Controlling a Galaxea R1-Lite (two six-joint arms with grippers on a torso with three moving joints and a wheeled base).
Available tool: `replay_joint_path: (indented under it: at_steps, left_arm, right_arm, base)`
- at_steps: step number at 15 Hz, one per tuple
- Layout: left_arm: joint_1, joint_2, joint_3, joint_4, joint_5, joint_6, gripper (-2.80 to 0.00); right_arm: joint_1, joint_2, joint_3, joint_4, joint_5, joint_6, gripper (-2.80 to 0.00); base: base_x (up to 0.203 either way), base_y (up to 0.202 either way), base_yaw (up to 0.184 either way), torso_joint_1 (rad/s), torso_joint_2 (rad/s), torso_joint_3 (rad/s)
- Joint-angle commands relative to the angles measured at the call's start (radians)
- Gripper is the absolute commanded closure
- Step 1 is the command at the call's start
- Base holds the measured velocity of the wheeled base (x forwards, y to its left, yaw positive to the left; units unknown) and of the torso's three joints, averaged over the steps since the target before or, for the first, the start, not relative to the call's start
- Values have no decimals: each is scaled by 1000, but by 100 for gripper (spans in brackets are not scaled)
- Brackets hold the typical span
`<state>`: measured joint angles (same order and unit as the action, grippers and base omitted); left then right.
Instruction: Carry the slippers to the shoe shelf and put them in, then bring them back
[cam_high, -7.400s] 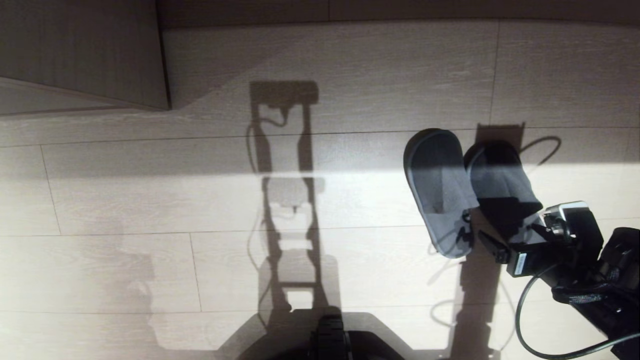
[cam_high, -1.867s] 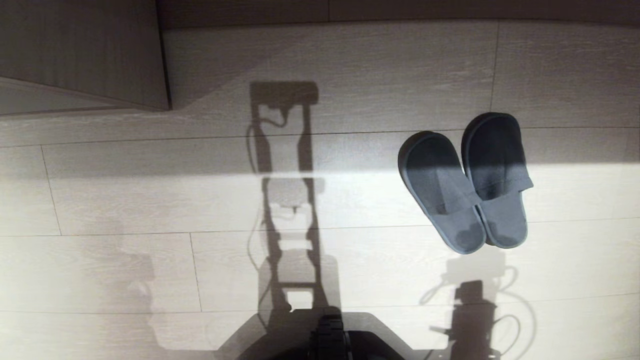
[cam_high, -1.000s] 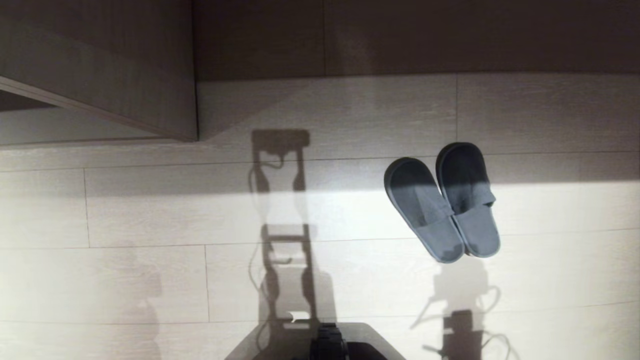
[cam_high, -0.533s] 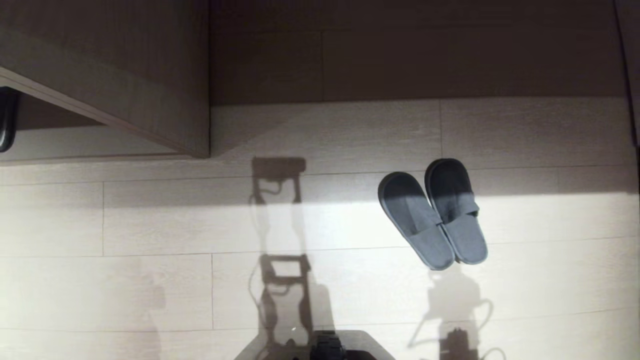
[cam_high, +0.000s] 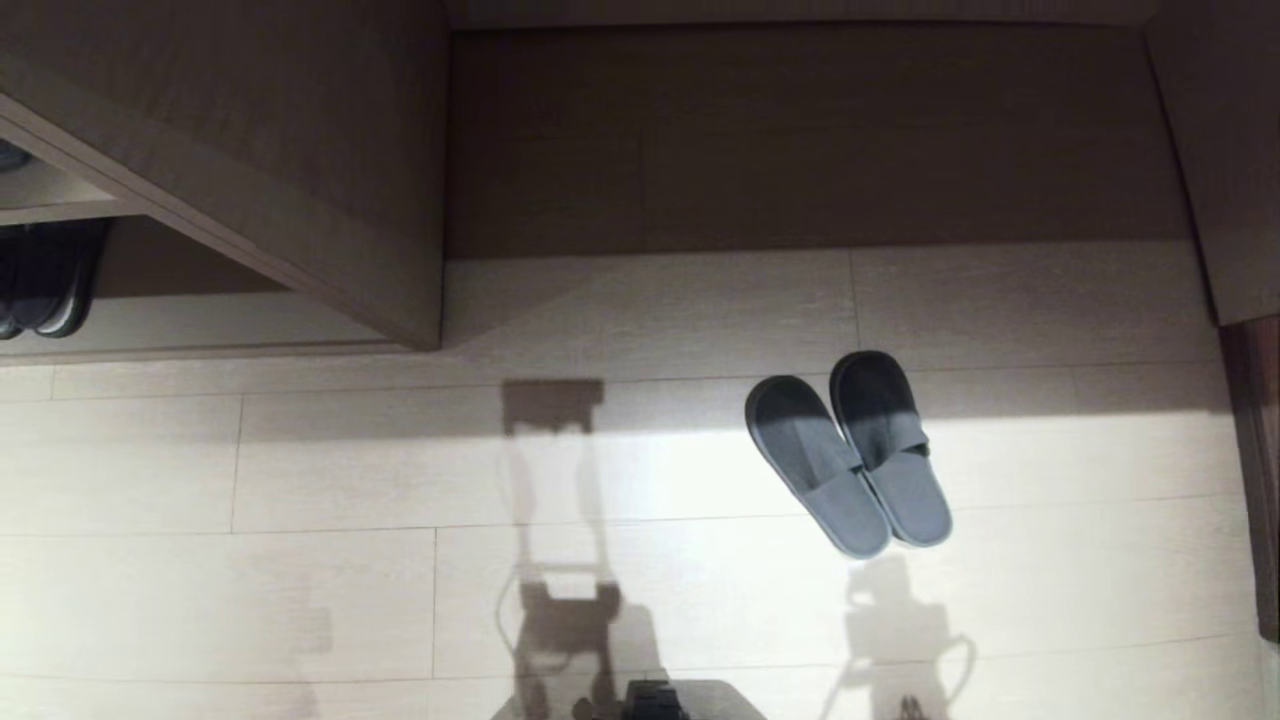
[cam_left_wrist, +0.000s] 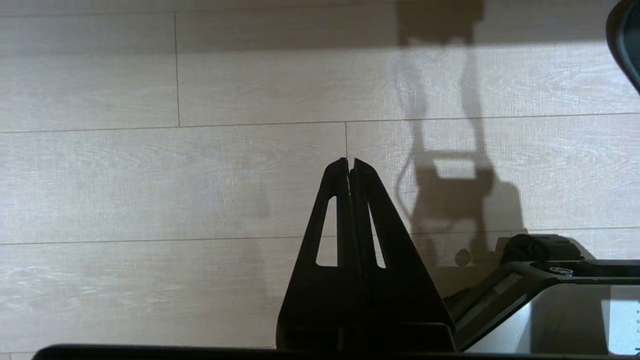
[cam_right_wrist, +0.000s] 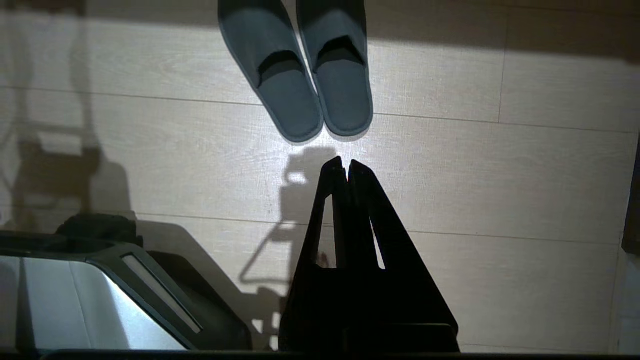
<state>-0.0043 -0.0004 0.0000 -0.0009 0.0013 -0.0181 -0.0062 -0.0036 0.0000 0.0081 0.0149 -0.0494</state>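
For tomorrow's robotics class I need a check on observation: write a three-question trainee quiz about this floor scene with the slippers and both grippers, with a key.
1. True or false: the pair of flat grey-blue fabric slippers lies inside the beige wood-grain shoe shelf.
2. Which gripper's camera shows the slippers? A) left gripper B) right gripper
3. Fill in: the slippers rest on the pale wood-plank ____.

Key:
1. False; they lie on the open floor, to the shelf's right in the head view.
2. B; the shut right gripper is clear of them.
3. floor
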Motion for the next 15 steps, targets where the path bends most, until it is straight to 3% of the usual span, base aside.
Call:
replay_joint_path:
  at_steps: [1, 15]
  left_arm:
    - [0, 0, 2, -1, 0, 0, 0]
    - [0, 0, 2, -1, 0, 0, 0]
  right_arm:
    - [0, 1, 2, 0, 0, -1, 0]
    - [0, 1, 2, 0, 0, -1, 0]
  base:
    - [0, 0, 0, 3, 7, 198]
    - [0, 0, 0, 2, 1, 202]
